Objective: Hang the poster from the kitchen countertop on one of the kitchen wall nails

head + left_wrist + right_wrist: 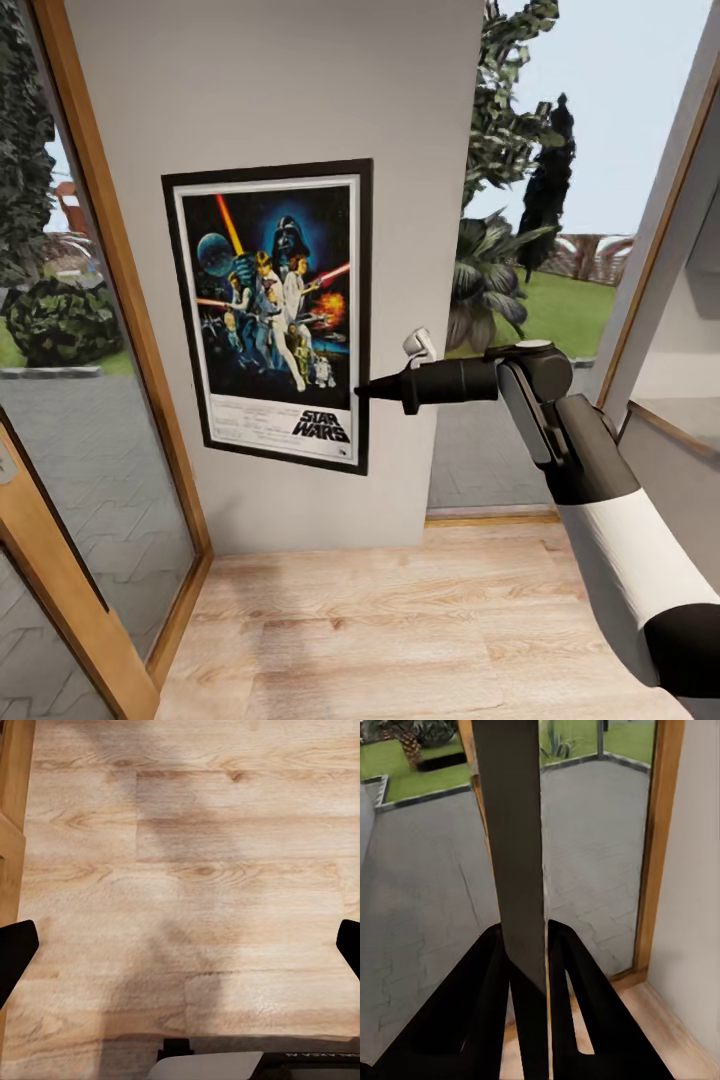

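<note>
The poster (270, 312) is held in the air in front of the grey wall (280, 90) at centre-left of the head view; the right claw (362, 391) is clamped on its lower right edge; left claw (180, 945) spread apart over the floor (187, 832); likely stiff, light, thin; best gripped by its frame edge.

Right tool (526, 967): two black fingers (484, 1012) clamped on the thin edge of the poster (514, 832), seen edge-on as a dark grey slab running straight out from between them. Beyond the tool, glass with a wooden frame (660, 840) and grey paving (427, 892) outside; wood floor (660, 1035) below the fingers.
</note>
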Controlling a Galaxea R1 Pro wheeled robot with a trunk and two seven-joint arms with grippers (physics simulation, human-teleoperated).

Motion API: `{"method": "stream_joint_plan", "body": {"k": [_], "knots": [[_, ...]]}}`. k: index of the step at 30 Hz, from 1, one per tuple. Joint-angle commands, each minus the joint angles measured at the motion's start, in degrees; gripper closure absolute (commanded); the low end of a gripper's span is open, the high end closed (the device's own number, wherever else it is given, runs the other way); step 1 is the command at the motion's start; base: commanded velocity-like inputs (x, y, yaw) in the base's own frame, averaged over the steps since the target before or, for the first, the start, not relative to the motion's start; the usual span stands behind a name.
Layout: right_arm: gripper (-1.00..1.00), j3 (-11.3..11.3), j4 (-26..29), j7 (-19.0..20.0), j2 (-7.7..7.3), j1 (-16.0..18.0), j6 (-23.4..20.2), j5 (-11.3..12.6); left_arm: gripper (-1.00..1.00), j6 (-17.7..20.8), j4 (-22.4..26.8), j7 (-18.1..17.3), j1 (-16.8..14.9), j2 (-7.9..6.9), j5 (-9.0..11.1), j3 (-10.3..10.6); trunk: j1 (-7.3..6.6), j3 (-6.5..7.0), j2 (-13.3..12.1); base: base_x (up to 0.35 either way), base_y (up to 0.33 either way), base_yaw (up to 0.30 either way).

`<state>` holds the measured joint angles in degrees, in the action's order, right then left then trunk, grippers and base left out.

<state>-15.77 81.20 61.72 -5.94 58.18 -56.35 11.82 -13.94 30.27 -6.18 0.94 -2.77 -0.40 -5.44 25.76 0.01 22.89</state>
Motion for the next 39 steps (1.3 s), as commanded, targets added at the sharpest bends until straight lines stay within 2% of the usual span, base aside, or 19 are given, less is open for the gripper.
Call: {"method": "stream_joint_plan", "body": {"k": [1,7,16,21,39], "knots": [[1.00,-0.05,-0.06,0.44,-0.04,0.12,-0.26,0.20,-1.00,-0.04,0.03,-0.53,0.03,0.05,-0.04,-0.36,0.02,-0.01,0.03,0.000,0.000,0.000],[1.00,-0.08,-0.08,2.32,-0.04,0.27,-0.25,1.52,-1.00,-0.04,0.01,-0.54,0.03,0.05,-0.04,-0.36,0.02,-0.01,0.03,0.000,0.000,0.000],[1.00,-0.14,0.49,3.15,0.23,0.28,-0.25,2.54,-1.00,-0.04,0.02,-0.56,0.03,0.05,-0.04,-0.36,0.02,-0.01,0.03,0.000,0.000,0.000],[1.00,-0.14,0.57,3.22,0.76,0.30,-0.25,2.75,-1.00,-0.04,0.03,-0.55,0.03,0.05,-0.04,-0.36,0.02,-0.01,0.03,0.000,0.000,0.000],[1.00,-0.14,0.63,3.18,0.92,0.70,-0.25,2.75,-1.00,-0.04,0.05,-0.58,0.03,0.05,-0.04,-0.36,0.02,-0.01,0.03,0.000,0.000,0.000]]}}
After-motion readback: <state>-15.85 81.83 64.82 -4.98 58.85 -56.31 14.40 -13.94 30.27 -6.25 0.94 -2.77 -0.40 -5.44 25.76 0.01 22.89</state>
